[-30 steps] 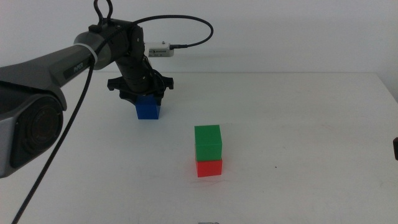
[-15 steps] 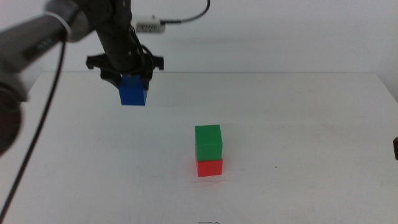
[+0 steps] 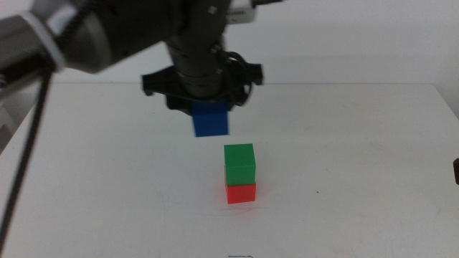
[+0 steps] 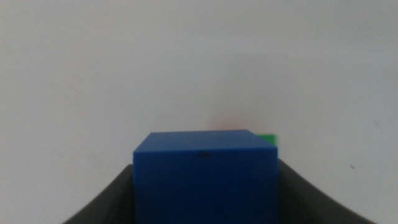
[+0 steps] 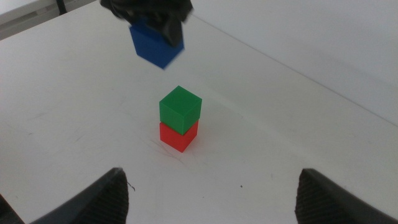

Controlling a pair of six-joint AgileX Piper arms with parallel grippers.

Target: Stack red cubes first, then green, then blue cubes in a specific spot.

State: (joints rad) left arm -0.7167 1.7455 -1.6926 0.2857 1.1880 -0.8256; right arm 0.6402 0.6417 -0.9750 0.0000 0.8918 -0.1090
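Last step: left tool (image 3: pixel 208 107) gripping blue cube (image 3: pixel 211 122) aloft, needing centring over green cube (image 3: pixel 239 163), then lowering

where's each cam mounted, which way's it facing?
Middle: ahead and above, looking down the white table; left arm with left tool carrying blue cube.
Left wrist: on that arm, looking past the blue cube.
Right wrist: raised above the table, right tool open, facing the stack.
Shared: green cube on red cube.
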